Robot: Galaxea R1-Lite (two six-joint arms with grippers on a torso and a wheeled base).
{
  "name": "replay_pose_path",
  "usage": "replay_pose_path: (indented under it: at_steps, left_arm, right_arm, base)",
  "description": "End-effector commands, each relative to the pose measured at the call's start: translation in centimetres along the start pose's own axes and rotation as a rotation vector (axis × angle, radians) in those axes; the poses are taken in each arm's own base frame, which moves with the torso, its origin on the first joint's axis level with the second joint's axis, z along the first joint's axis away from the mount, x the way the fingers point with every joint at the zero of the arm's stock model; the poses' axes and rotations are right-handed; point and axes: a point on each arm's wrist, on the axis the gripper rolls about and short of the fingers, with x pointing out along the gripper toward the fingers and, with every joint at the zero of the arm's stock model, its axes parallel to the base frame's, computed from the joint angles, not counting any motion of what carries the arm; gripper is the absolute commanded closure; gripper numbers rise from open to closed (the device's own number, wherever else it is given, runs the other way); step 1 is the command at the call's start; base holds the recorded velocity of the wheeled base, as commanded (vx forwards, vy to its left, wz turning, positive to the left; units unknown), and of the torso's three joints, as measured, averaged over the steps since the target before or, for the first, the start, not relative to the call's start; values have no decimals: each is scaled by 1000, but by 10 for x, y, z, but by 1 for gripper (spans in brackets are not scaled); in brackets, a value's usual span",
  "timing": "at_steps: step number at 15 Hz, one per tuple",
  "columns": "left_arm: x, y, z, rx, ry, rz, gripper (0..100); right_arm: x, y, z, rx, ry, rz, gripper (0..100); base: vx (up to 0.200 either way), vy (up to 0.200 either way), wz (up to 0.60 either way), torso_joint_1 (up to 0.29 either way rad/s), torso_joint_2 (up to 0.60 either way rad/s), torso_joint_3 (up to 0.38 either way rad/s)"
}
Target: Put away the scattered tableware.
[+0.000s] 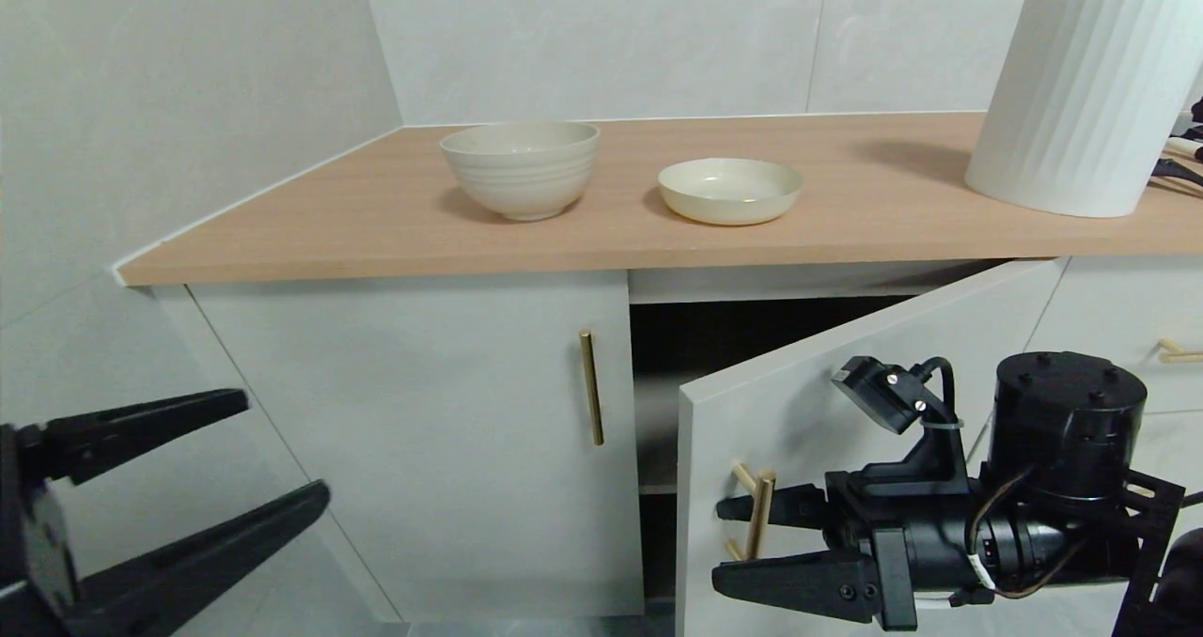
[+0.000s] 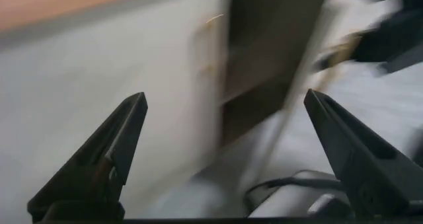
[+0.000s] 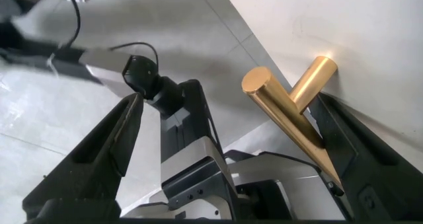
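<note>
A beige ribbed bowl (image 1: 520, 167) and a shallow cream dish (image 1: 730, 189) stand side by side on the wooden countertop (image 1: 376, 233). Below them, the right cabinet door (image 1: 846, 374) is swung partly open onto a dark interior (image 1: 658, 374). My right gripper (image 1: 717, 543) (image 3: 228, 102) is open, its fingers straddling that door's gold handle (image 1: 757, 515) (image 3: 284, 115), which lies close to one finger. My left gripper (image 1: 287, 442) (image 2: 225, 98) hangs open and holds nothing, low at the left in front of the cabinet.
A tall white ribbed cylinder (image 1: 1090, 92) stands on the counter at the right, with dark utensils (image 1: 1184, 158) behind it. The left cabinet door (image 1: 423, 430) is closed, with a gold handle (image 1: 590, 388). Tiled walls close off the left and back.
</note>
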Motion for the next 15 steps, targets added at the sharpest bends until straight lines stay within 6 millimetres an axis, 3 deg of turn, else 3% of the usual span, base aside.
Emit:
replay_pose_path:
  at_steps: [1,2,3,6,9,11,15]
  left_arm:
    - [53,-8,-2,-13,76,-136,0]
    - [62,-10,-1,-8,74,-153,100]
    - [80,-15,-5,3,86,-188,100]
    - [99,-14,-27,-12,153,-191,100]
    - [114,-13,-26,-20,118,-189,100]
    - [144,-12,-27,-46,139,-195,100]
    - [180,-24,-62,-75,252,-261,100]
  right_arm:
    - [1,5,0,-9,2,16,0]
    - [1,5,0,-12,2,18,0]
    - [1,5,0,-12,1,17,0]
    - [1,5,0,-12,3,18,0]
    - [0,4,-3,-7,8,13,0]
    - [-1,3,-5,-27,12,11,0]
    - [-2,4,-5,-55,4,3,0]
  base:
    - [0,0,0,0,0,0]
    - [0,0,0,0,0,0]
    - [0,0,0,0,0,0]
    - [0,0,0,0,0,0]
    - [0,0,0,0,0,0]
    - [0,0,0,0,0,0]
    - [0,0,0,0,0,0]
